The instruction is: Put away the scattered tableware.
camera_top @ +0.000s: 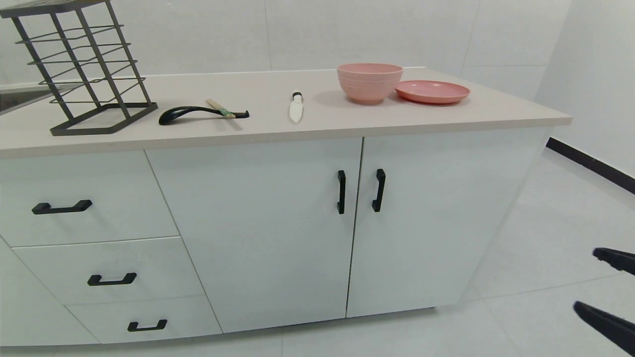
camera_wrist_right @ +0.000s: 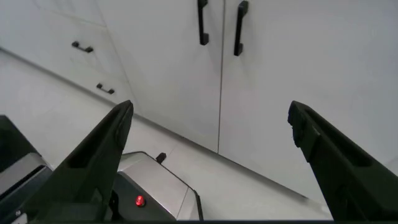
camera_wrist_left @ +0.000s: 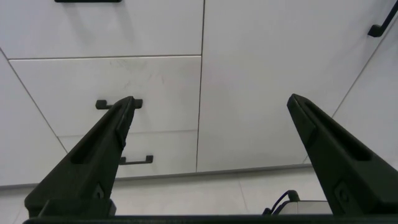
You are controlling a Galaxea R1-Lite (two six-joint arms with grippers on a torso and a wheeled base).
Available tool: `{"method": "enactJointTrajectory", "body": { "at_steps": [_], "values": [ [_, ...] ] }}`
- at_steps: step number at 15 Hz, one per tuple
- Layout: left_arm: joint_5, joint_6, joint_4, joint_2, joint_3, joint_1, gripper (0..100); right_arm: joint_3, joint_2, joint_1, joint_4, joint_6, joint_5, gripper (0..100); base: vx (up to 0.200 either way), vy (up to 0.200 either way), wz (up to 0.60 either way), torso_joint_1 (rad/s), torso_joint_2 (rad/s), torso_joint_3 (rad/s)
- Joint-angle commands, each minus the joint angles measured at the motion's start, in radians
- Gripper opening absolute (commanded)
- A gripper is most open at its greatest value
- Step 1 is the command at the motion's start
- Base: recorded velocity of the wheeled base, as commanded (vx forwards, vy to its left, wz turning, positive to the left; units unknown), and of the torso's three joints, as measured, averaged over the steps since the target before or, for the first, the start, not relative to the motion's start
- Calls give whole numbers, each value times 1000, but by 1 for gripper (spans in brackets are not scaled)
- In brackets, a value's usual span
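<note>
Basically, a white cabinet unit (camera_top: pixel 258 223) spans the middle and lower left of the head view. It has three drawers (camera_top: pixel 94 198) stacked at lower left and two closed doors (camera_top: pixel 426 213) in the centre, all with black handles. A beige countertop (camera_top: pixel 258 94) runs across the upper part of the frame. Pale floor tiles (camera_top: pixel 545 238) fill the lower right.

All the tableware sits on the countertop:
- A black wire rack (camera_top: pixel 49 6) stands upright at upper left, near the counter's left end.
- A pink bowl (camera_top: pixel 369 82) stands upright at upper centre-right. A pink plate (camera_top: pixel 432 91) lies flat just right of it, and whether the two touch is unclear.
- A black ladle (camera_top: pixel 171 117) lies left of centre, just right of the rack's base, with its scoop toward the rack.
- A white knife (camera_top: pixel 296 109) with a black end lies at centre, well apart from the ladle and the bowl.
- Chopsticks (camera_top: pixel 221 108) lie across the ladle's handle, touching it.

The right gripper (camera_top: pixel 585 280) sits at the lower right edge of the head view, low over the floor and well away from the counter. Its fingers are spread wide and hold nothing. In the left wrist view, the left gripper (camera_wrist_left: pixel 210 99) faces the drawer fronts, down near the floor. Its fingers are also spread wide and hold nothing.
</note>
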Motion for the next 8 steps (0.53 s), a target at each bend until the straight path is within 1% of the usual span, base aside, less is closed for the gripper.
{"method": "enactJointTrajectory", "body": {
  "at_steps": [1,3,4,6,8],
  "values": [
    [0,0,0,1,0,0,100,-9,279,101,-111,-73,2,100,0,0,0,0,0,0],
    [0,-16,-2,1,0,0,100,-23,434,125,-203,-145,3,100,0,0,0,0,0,0],
    [0,-16,-2,1,0,0,100,-42,506,134,-249,-162,3,100,0,0,0,0,0,0],
    [0,-16,-2,1,0,0,100,-101,605,138,-338,-168,2,100,0,0,0,0,0,0],
    [0,-16,-2,1,0,0,100,-160,670,150,-361,-168,2,100,0,0,0,0,0,0]
  ]
}}
